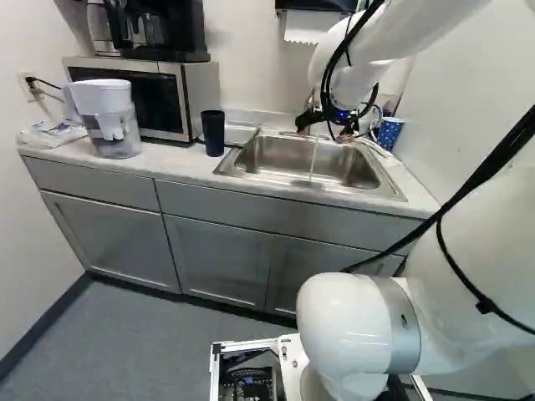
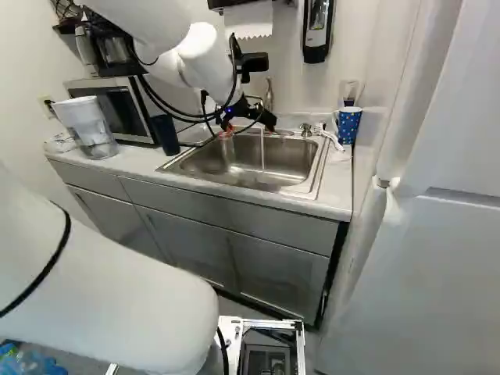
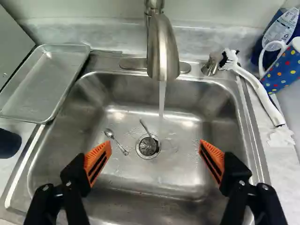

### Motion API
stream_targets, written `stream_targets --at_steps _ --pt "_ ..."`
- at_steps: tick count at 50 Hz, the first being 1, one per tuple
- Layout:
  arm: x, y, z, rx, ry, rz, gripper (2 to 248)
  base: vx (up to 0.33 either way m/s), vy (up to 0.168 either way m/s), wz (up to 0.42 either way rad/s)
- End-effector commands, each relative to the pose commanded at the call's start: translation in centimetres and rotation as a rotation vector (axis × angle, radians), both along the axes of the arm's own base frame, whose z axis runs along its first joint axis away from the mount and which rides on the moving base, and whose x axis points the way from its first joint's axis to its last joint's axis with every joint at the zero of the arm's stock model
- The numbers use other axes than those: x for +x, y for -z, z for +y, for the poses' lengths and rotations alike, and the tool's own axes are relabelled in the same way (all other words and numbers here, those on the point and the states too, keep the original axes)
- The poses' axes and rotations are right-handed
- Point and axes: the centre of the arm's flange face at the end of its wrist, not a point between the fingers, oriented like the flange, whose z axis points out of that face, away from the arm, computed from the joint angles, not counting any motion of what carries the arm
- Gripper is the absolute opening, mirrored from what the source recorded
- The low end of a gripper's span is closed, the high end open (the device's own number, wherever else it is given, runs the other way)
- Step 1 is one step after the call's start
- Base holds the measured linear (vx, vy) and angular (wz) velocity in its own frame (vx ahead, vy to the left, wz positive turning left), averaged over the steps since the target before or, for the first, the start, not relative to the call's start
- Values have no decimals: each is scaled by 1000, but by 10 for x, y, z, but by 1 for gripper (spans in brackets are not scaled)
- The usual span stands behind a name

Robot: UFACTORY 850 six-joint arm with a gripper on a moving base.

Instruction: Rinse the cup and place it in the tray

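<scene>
The arm (image 1: 472, 267) extends ahead of the base, black cables (image 1: 332, 63) routed along it. The wrist (image 2: 205, 62) directs the gripper (image 2: 248, 126) downward. Both fingers stand wide apart; their orange pads (image 3: 97, 161) face each other, angled inward toward the tips.

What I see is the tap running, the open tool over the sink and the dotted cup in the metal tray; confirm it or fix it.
The dotted cup is not in the tray: the wrist view shows it on the counter, across the sink from the tray. The rest holds.
</scene>
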Motion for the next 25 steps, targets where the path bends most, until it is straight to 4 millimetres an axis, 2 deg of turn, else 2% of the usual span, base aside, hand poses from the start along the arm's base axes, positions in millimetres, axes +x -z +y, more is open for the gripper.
stream_targets --at_steps 25 --pt "8 -1 24 -2 -60 -13 247 0 0 0"
